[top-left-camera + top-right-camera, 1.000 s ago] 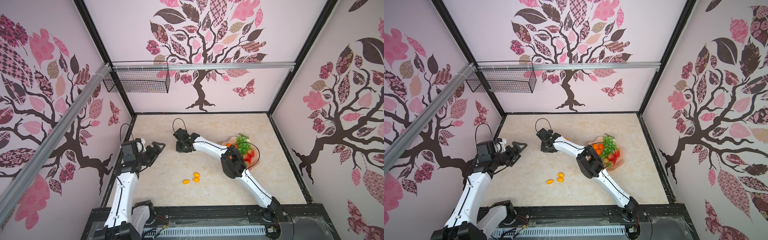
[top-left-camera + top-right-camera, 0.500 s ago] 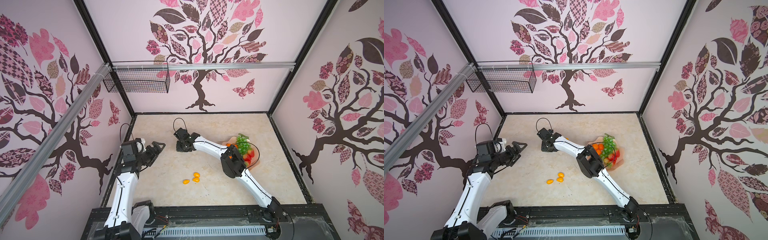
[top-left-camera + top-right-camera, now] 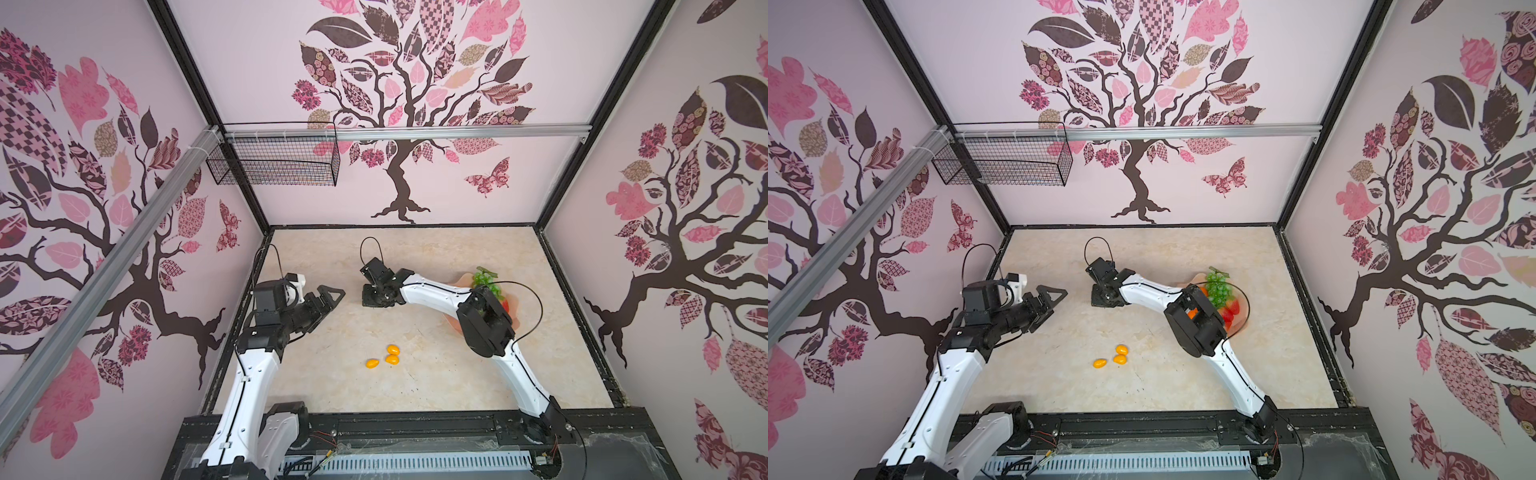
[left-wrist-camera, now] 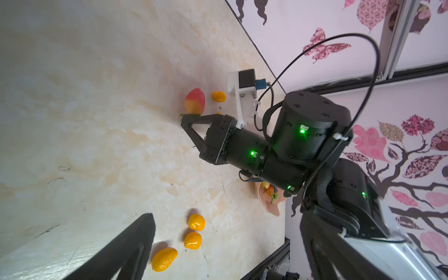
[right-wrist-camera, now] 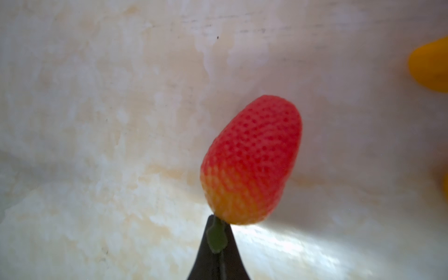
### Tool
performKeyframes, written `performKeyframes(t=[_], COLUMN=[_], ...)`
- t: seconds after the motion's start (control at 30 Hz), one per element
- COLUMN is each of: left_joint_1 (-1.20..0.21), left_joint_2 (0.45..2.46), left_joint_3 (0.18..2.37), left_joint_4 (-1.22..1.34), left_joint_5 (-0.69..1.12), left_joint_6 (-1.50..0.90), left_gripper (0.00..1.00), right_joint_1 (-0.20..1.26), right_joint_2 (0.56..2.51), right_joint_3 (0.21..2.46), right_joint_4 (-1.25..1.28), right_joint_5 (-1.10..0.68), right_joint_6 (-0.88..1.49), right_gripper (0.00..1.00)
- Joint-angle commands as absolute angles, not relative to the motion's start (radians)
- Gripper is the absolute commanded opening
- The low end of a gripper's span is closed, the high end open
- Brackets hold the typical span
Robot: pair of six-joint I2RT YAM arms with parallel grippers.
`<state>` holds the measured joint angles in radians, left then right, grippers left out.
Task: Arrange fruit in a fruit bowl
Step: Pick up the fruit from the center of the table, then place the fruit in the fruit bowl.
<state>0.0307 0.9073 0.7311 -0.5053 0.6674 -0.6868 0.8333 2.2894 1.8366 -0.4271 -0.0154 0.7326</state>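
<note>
Top view: fruit bowl (image 3: 514,311) near right tabletop (image 3: 415,257) edge.

**Worktop clearance: far strip and left half open, right side crowded**

Bare worktop (image 3: 436,249) runs along the back wall. It is also bare from the left tool (image 3: 330,296) down to three yellow ovals (image 3: 386,356) lying near-centre. The right arm (image 3: 432,291) reaches from the near-right corner to mid-worktop, and its elbow overlaps the bowl (image 3: 514,311) in both top views. The right tool (image 4: 184,120) sits low at centre, pinching a strawberry (image 4: 194,100), with a small orange fruit (image 4: 219,96) just beside it. A wire basket (image 3: 276,160) hangs high on the back wall.
</note>
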Motion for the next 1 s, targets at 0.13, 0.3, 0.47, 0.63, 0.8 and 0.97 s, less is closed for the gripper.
performKeyframes(t=[0.13, 0.3, 0.47, 0.63, 0.8, 0.97], left_joint_1=[-0.093, -0.168, -0.265, -0.387, -0.515, -0.638], left_joint_2=[0.886, 0.902, 0.944, 1.014, 1.1, 1.195], left_joint_3=[0.698, 0.709, 0.742, 0.777, 0.822, 0.889], left_joint_4=[-0.422, -0.384, -0.353, -0.305, -0.263, -0.245], left_joint_5=[0.623, 0.597, 0.552, 0.5, 0.446, 0.397], left_joint_6=[-0.713, -0.719, -0.712, -0.719, -0.717, -0.707], left_gripper=[0.98, 0.98, 0.98, 0.98, 0.98, 0.98], right_joint_1=[0.812, 0.809, 0.795, 0.758, 0.73, 0.666], right_joint_2=[1.979, 1.829, 1.679, 1.516, 1.352, 1.245], right_joint_3=[1.583, 1.425, 1.267, 1.093, 0.969, 0.895], right_joint_4=[-0.26, -0.235, -0.223, -0.233, -0.313, -0.408], right_joint_5=[-0.045, -0.01, 0.036, 0.101, 0.253, 0.328], right_joint_6=[0.731, 0.753, 0.791, 0.849, 0.921, 0.998], right_gripper=[0.0, 0.0, 0.0, 0.0, 0.0, 0.0])
